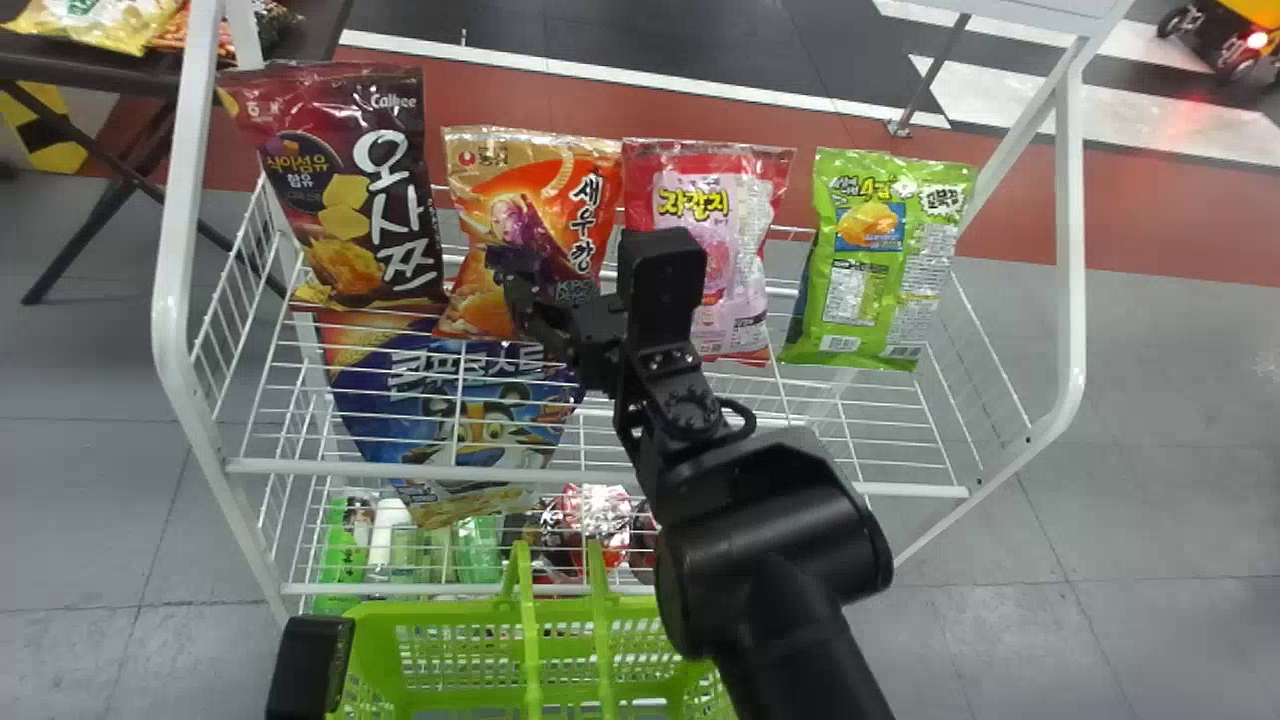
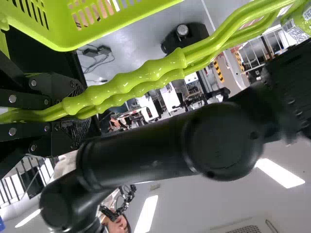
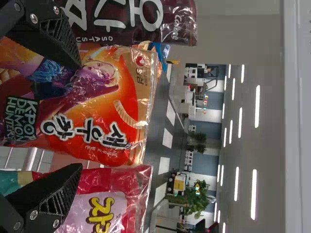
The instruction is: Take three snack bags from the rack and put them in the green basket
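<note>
From my seat, the head view gives me grey floor (image 1: 1150, 450) at right, a red-brown band (image 1: 1160, 220) above it and a dark table (image 1: 60, 68) upper left. Through the right wrist view I see long ceiling lights (image 3: 257, 107), leafy plants (image 3: 197, 199) and a blue-grey and white wall (image 3: 206, 128).

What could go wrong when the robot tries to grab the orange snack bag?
The right pincer is open at the orange bag, and its fingers overlap the pink bag and the dark red bag in the wrist view. It might bump or pinch a neighbour.

The green basket has its handles up over its opening, held by the left pincer. A bag dropped in could catch on them.
</note>
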Available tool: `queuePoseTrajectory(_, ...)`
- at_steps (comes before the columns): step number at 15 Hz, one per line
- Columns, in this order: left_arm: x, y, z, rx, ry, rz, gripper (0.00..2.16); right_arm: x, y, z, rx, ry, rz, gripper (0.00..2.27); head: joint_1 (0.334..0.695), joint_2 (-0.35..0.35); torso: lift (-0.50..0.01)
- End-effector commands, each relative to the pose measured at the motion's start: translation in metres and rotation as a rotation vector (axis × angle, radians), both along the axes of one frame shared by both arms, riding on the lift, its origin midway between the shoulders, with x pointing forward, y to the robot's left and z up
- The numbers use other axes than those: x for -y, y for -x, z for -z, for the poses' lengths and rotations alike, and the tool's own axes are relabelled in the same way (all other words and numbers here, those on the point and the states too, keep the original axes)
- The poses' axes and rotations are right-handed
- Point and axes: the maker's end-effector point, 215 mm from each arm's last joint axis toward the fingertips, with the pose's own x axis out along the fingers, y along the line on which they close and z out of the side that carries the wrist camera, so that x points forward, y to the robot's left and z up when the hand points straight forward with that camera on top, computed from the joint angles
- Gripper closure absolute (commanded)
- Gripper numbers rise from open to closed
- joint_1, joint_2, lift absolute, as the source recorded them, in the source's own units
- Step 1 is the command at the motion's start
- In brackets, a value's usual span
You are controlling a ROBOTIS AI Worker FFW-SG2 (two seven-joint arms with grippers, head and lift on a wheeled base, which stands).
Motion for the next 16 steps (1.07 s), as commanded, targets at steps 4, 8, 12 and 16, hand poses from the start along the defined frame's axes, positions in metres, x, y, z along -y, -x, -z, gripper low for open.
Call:
queuePoseTrajectory(4,-0.005,0.000,-0.003,-0.004,0.019,0.003,1.87,-0.019,-0.016,0.007,-0.074,-0.066,-0.072,0.27,0.695,-0.211,-0.007)
queuePoseTrajectory(8,-0.005,0.003,-0.004,-0.007,0.027,0.002,1.87,-0.024,-0.007,0.030,-0.144,-0.040,-0.080,2.05,0.695,-0.185,-0.007)
queuePoseTrajectory(12,-0.003,0.007,-0.005,-0.010,0.034,0.005,1.87,-0.018,0.017,0.026,-0.154,-0.043,-0.069,2.07,0.695,-0.191,-0.007)
queuePoseTrajectory(16,-0.001,0.012,-0.008,-0.009,0.036,0.011,1.87,-0.009,0.033,0.017,-0.161,-0.047,-0.064,2.07,0.695,-0.219,-0.007)
